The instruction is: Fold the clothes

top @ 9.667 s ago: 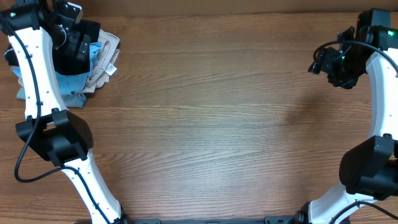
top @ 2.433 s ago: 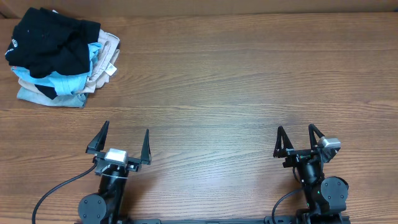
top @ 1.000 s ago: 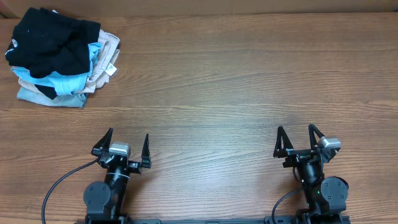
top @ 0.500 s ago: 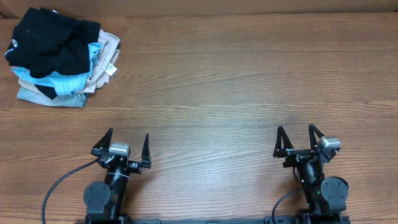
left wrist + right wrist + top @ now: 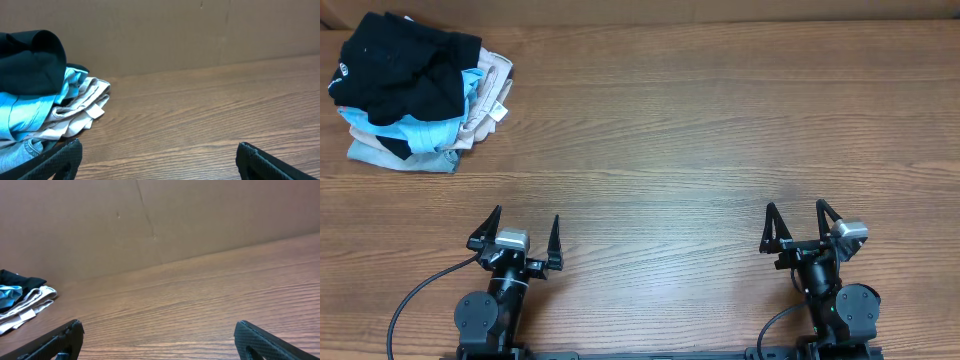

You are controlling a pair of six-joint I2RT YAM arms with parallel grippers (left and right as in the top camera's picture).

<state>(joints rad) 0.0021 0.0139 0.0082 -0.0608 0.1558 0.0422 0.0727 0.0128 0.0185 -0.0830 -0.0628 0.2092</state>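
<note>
The black shirt lies crumpled on top of a pile of clothes at the table's far left corner, with a small white logo at its left edge. It also shows in the left wrist view at the left. My left gripper is open and empty near the front edge, far from the pile. My right gripper is open and empty near the front right. In the wrist views both grippers' finger pairs stand wide apart over bare wood.
Under the black shirt lie a light blue tee and beige folded garments, also seen in the left wrist view. A brown cardboard wall stands behind the wooden table.
Both arms have drawn back from the far corners to the front edge, leaving the black shirt on the pile. In the last second nothing has moved.
</note>
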